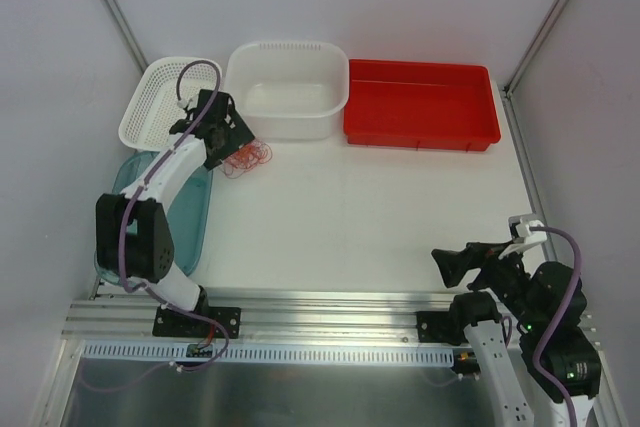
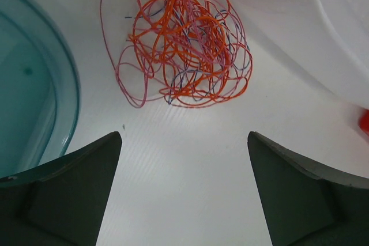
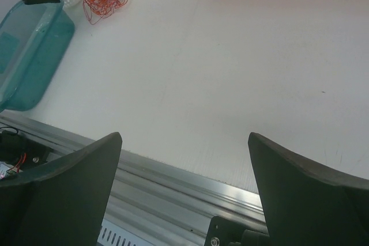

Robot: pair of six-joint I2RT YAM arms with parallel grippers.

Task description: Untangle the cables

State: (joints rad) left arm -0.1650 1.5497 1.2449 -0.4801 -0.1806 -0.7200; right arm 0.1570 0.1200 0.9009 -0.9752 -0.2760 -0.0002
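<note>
The cables (image 2: 187, 38) are lying tangled on the table (image 1: 380, 217) just before the white tub (image 1: 290, 127), top loops cropped. The left hand (image 2: 184, 136) is hovering released near it; the right hand (image 3: 184, 136) is gaping empty, well away.

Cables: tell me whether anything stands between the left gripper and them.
Nothing visible does. The left gripper is open, and only bare table lies between it and the cables just ahead. The teal tray and the white tub flank the path, neither in it.
</note>
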